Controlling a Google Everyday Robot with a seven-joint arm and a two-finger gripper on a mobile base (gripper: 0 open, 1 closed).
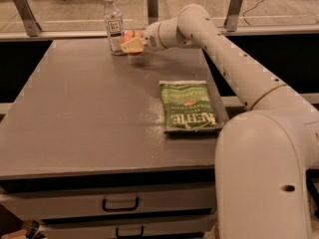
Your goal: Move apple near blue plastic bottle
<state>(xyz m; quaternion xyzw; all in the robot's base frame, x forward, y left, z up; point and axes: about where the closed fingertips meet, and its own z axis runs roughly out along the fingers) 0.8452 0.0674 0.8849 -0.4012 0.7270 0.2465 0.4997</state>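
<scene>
White KETTLE shows on the flat green chip bag (189,106), right; the far clear plastic bottle (114,24) has a label too small to read; gripper (130,45) just right of it, opening by the round red-orange apple (130,35)

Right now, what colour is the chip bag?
The chip bag is green, seen in the camera view; the gripper sits by the apple.

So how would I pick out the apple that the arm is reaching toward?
Look to the far edge of the grey table, where the robot's gripper ends beside the blue plastic bottle. The apple is right at the gripper, partly hidden by it. It is the only small, round, red-orange thing, lower than the bottle.
</scene>
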